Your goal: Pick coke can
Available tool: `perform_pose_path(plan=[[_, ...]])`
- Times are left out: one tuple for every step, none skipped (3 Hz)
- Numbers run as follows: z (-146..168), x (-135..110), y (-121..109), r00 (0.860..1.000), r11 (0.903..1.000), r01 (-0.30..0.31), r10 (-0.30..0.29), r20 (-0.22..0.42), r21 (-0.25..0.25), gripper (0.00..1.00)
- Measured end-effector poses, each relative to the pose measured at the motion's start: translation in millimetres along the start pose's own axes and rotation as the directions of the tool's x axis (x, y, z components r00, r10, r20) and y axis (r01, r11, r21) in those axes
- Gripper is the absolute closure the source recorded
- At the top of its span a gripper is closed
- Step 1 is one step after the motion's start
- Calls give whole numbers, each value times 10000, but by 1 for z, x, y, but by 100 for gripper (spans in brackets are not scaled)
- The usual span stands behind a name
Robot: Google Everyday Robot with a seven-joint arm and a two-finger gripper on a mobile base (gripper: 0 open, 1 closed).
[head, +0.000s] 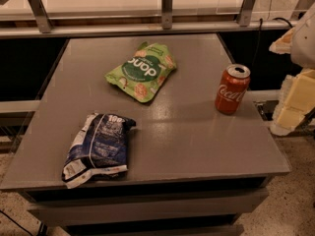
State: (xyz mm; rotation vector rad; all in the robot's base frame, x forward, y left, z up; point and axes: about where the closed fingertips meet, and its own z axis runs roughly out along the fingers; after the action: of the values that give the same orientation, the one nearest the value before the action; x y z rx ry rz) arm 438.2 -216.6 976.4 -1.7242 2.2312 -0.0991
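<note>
Coke can [232, 89]: material and shape? (Inspector)

Metal cylinder with a smooth, glossy wall and a silver top with the opening visible. It stands upright on the table [197, 146], a flat grey slab with a dull sheen and squared edges. (Operator)

Other items on the table? (Inspector)

Two soft snack bags, both lying flat and both larger than the can. Green bag [141, 72]: crinkled film with white lettering, toward the rear centre. Dark blue bag [98, 149]: wrinkled film with white patches, at the front left near the edge. Both lie well apart from the can. A metal rail [123, 31] on angled posts runs behind the table. (Operator)

Obstructions? (Inspector)

Bare table surface surrounds the can on all sides. The pincer [295, 102] sits at the right border of the view, beyond the table's right edge and near the can but apart from it. It shows as pale cream, blocky parts, partly cut off. It is open. (Operator)

Can appearance and position? (Inspector)

Red body with white Coca-Cola script on the wall and a silver rim. It stands on the right side of the table, close to the right edge. (Operator)
</note>
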Motion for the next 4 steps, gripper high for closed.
perform_pose_path(plan=[[0,0,0,10000,10000,0,0,1,2,0],[8,-3,-12,9998,9994,-85,78,199,325,0],[29,-5,-39,9962,9965,-425,368,789,725,0],[49,-8,-64,9911,9906,-626,473,1245,1220,0]])
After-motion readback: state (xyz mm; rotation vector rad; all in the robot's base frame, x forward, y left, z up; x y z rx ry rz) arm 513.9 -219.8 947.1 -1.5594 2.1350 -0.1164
